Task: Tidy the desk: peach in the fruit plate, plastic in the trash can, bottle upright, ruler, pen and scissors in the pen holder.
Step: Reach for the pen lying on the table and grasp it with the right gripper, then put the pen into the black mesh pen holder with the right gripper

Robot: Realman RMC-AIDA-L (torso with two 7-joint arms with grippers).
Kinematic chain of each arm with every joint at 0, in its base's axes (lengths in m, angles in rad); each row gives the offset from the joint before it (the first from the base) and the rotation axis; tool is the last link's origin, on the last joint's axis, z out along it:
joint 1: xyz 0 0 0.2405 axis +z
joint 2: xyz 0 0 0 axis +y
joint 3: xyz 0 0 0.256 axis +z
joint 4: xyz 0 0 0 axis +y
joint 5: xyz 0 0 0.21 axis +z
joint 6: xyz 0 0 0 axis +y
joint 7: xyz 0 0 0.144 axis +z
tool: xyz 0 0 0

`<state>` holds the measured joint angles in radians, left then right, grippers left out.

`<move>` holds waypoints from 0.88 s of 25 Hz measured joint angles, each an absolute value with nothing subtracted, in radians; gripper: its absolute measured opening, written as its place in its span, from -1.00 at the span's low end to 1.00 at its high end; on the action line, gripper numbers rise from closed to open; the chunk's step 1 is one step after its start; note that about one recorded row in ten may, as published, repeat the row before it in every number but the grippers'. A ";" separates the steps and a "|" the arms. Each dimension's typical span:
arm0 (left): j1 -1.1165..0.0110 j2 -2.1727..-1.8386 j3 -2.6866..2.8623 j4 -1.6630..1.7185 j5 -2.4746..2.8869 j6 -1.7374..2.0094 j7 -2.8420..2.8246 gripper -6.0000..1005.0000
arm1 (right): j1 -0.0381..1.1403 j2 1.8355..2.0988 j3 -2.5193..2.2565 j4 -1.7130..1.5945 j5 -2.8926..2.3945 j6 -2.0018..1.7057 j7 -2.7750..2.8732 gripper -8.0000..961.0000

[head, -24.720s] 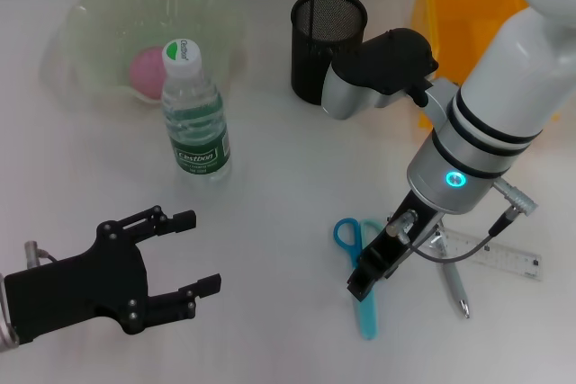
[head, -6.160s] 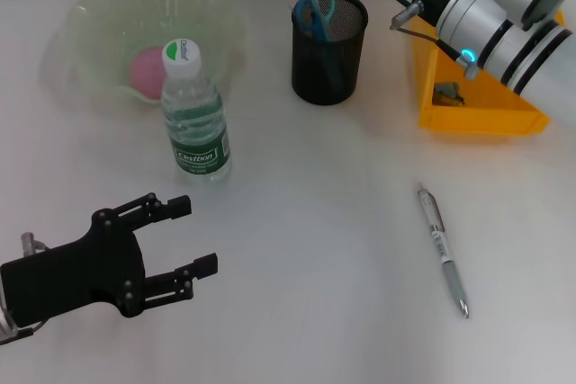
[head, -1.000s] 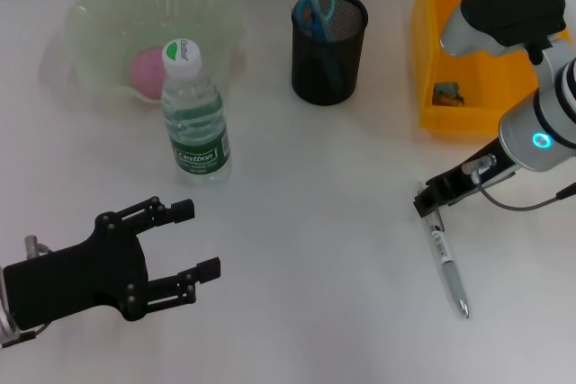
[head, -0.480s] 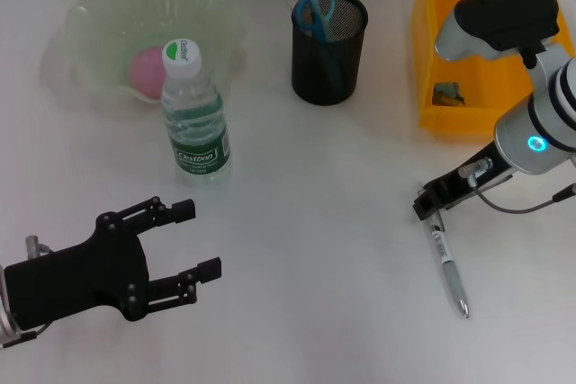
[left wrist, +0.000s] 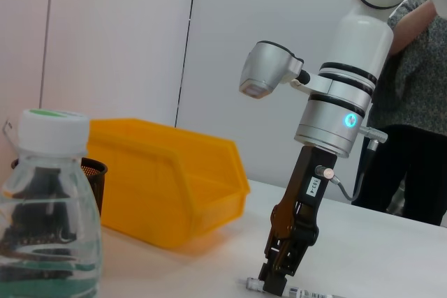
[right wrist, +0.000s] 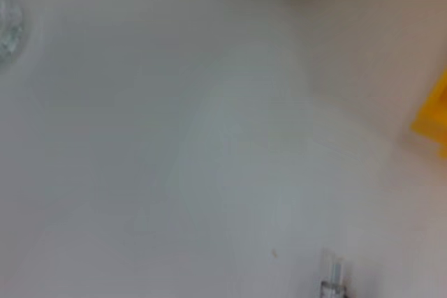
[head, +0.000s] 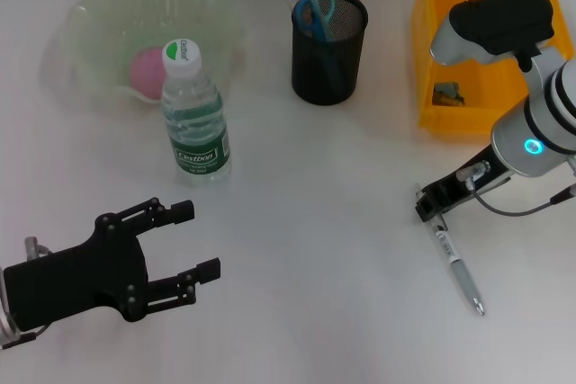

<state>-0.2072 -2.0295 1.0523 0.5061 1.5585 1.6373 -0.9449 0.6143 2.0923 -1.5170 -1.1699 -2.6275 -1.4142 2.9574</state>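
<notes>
Slim silver pen (head: 457,262) — right pincer (head: 430,206) atop.

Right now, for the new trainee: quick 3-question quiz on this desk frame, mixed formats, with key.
1. True or false: the water bottle lies on its side.
2. Which task item is still on the table? A) scissors B) pen C) peach
3. Fill in: the right gripper is down at one end of the ____.

Key:
1. False; it stands upright before the fruit plate.
2. B; the pen lies on the table, the scissors stand in the pen holder, the peach sits in the plate.
3. pen. The left gripper is idle, open, near the table's front.
</notes>
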 joint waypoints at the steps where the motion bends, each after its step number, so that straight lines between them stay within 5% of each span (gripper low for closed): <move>1: -0.207 -2.029 1.052 0.506 1.559 1.637 -0.945 0.60 | 0.615 2.092 -1.517 -1.169 -2.627 -1.414 2.957 -0.45; 13: -0.205 -2.028 1.052 0.508 1.559 1.637 -0.945 0.60 | 0.618 2.092 -1.545 -1.158 -2.626 -1.396 2.957 -0.45; 22: -0.205 -2.025 1.051 0.515 1.559 1.644 -0.945 0.60 | 0.610 2.091 -1.546 -1.173 -2.626 -1.397 2.956 -0.64</move>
<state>-0.2049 -2.0246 1.0510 0.5154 1.5585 1.6435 -0.9449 0.6098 2.0907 -1.5464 -1.1729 -2.6257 -1.3965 2.9556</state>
